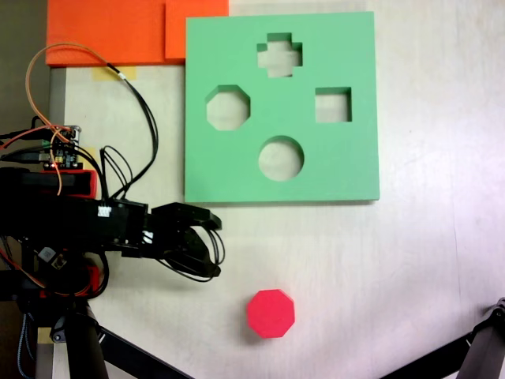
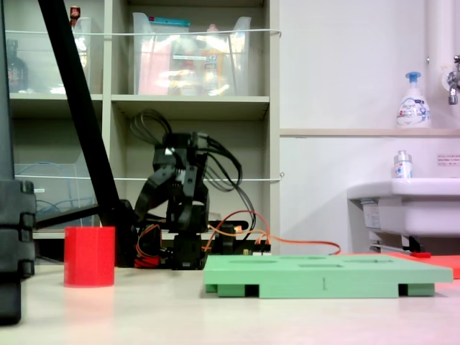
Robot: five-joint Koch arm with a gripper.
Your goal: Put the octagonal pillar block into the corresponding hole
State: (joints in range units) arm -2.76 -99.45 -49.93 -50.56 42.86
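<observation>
We see one octagonal pillar block [image 1: 271, 313] standing upright on the table [image 1: 418, 260], its eight-sided face turned up and its axis vertical, well apart from the single green foam board [image 1: 347, 170] and near the gripper [image 1: 211, 246]. The board lies flat and carries four cutouts, a cross, a square, a round one and the corresponding hole [image 1: 228, 108], and we see nothing in any of them. The gripper's jaws stand slightly apart and hold nothing.
</observation>
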